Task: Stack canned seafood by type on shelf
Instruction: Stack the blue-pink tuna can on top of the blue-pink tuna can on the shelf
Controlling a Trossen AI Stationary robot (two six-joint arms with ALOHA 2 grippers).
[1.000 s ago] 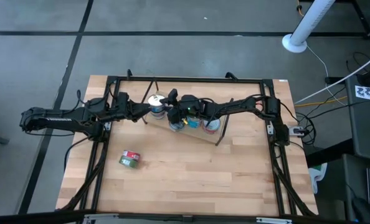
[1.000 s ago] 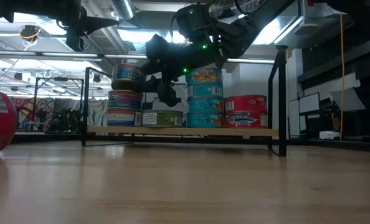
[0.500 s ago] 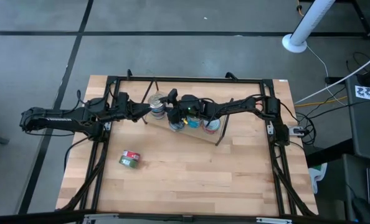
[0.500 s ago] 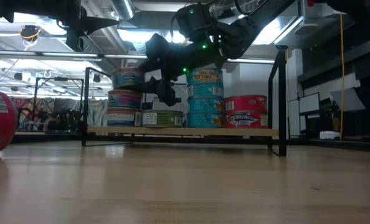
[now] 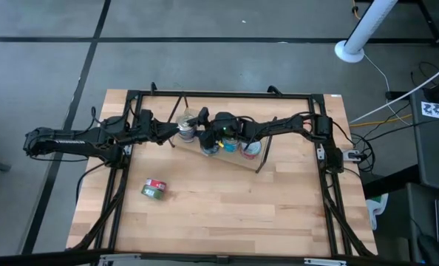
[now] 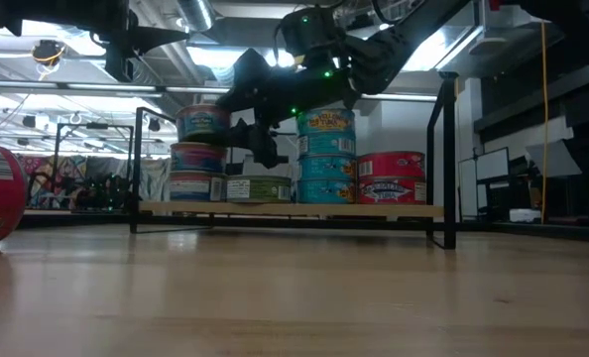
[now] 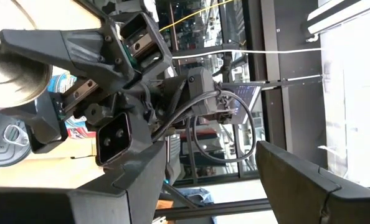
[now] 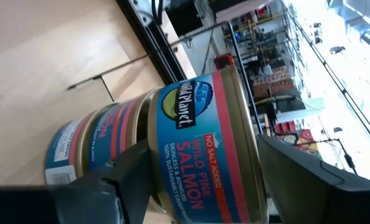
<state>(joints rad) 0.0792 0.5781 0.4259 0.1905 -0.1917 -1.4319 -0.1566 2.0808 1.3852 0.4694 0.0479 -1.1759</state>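
The table (image 5: 278, 214) is carrying the shelf (image 6: 294, 209), which is standing near the far edge, midway between the side edges. Both arms are reaching in over it from the left and right edges. On the shelf the tins are sitting in stacks: a pink-and-blue stack (image 6: 200, 154) of three at the left end, a single green tin (image 6: 260, 188) beside it, a teal stack (image 6: 325, 157) of three in the middle, and a red pair (image 6: 391, 178) toward the right end. The right gripper (image 6: 247, 129) is hanging just beside the top tin of the left stack, its fingers standing open on either side of that salmon tin (image 8: 200, 146) without clamping it. The left gripper (image 5: 174, 131) is waiting open just left of the same stack. One loose red-green tin (image 5: 154, 190) is lying on its side toward the table's near left corner.
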